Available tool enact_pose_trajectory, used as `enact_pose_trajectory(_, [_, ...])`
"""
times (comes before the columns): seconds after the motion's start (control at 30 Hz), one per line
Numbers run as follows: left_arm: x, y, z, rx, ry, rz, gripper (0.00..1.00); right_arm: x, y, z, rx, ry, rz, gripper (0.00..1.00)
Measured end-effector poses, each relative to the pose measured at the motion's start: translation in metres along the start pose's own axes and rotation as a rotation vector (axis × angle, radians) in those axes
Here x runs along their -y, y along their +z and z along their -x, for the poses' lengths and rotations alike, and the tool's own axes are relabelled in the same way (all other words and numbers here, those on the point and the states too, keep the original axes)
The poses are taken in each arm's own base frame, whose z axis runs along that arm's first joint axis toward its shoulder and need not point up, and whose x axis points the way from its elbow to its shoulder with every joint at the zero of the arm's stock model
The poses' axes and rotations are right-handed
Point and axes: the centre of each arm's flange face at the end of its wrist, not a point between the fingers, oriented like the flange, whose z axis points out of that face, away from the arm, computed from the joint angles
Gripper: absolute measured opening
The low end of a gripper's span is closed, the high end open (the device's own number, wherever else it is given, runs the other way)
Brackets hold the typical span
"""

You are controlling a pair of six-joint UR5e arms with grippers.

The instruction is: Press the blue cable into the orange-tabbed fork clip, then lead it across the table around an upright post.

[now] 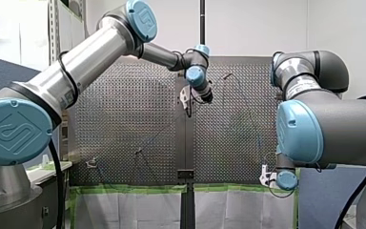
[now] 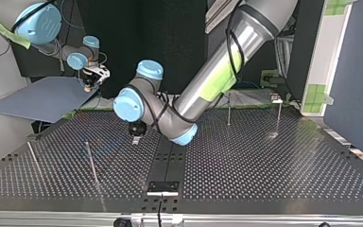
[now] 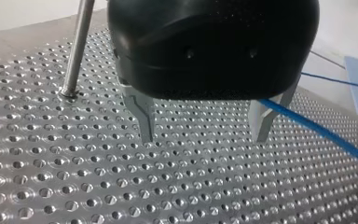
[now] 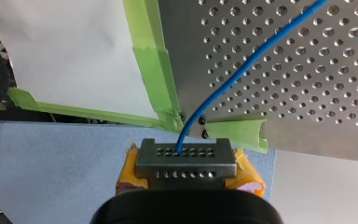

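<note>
Blue cable [image 4: 239, 73] pinched in my right gripper [image 4: 186, 159], my left gripper [image 3: 204, 137] spread over perforated table [image 3: 74, 186]

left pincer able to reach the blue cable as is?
Likely yes. My left pincer is open, low over the table, and the blue cable passes right by one finger with nothing between. The post stands clear on the other side.

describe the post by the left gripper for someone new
In the left wrist view, find the perforated metal table. Beside my black left gripper, opposite the thin blue cable, stands a smooth silver metal rod. Nothing else there rises from the holes.
</note>
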Motion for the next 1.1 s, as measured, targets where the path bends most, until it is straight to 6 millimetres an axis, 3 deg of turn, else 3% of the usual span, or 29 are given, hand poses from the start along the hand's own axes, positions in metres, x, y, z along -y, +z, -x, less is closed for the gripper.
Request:
enact_pose_trajectory(0.7, [0.005, -0.043, 0.039, -0.157, -0.16, -0.072, 1.0, 0.001, 0.0, 0.0, 0.0, -0.002, -0.014, 0.0])
enact_pose_trajectory(1.1, [0.023, -0.063, 0.053, -0.168, -0.159, -0.144, 1.0, 0.002, 0.0, 0.0, 0.001, -0.005, -0.02, 0.0])
